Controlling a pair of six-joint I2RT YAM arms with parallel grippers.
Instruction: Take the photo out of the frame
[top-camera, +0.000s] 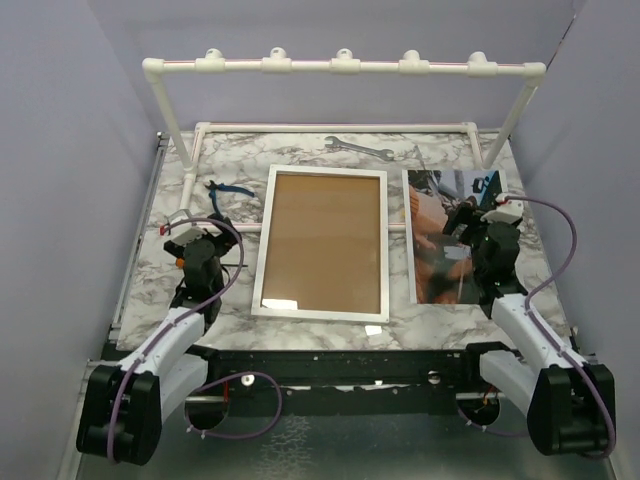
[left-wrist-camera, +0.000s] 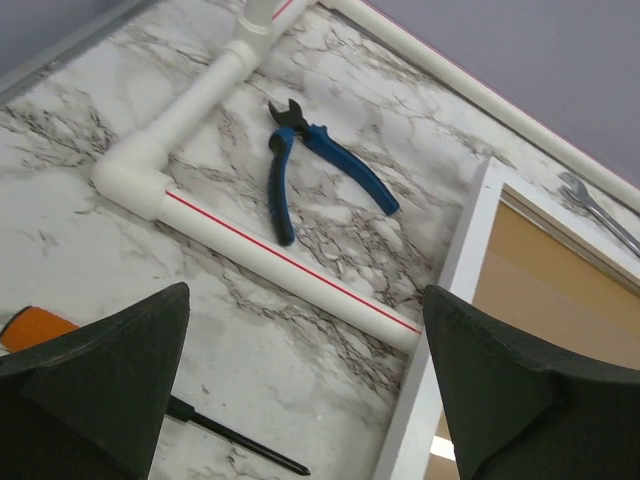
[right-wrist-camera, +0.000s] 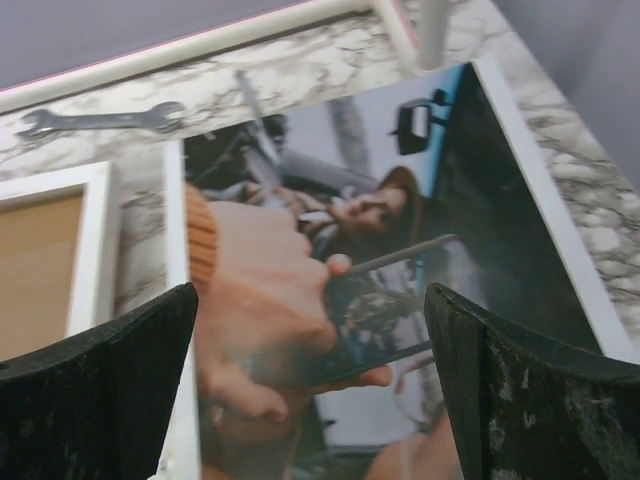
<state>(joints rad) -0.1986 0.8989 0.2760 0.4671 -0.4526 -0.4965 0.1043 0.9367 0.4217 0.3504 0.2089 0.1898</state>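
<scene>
The frame (top-camera: 322, 243) lies flat in the middle of the table, white border around a brown board. Its left edge shows in the left wrist view (left-wrist-camera: 450, 330) and its corner in the right wrist view (right-wrist-camera: 95, 250). The photo (top-camera: 445, 240) lies flat on the table to the right of the frame, outside it; it fills the right wrist view (right-wrist-camera: 340, 300). My right gripper (top-camera: 470, 225) is open well above the photo, empty. My left gripper (top-camera: 195, 240) is open and empty over the table left of the frame.
A white pipe rack (top-camera: 340, 66) stands at the back, with floor pipes (left-wrist-camera: 290, 270) running to the frame. Blue pliers (left-wrist-camera: 320, 165) lie at back left, a wrench (top-camera: 357, 147) at the back, a screwdriver (left-wrist-camera: 235, 440) under my left gripper.
</scene>
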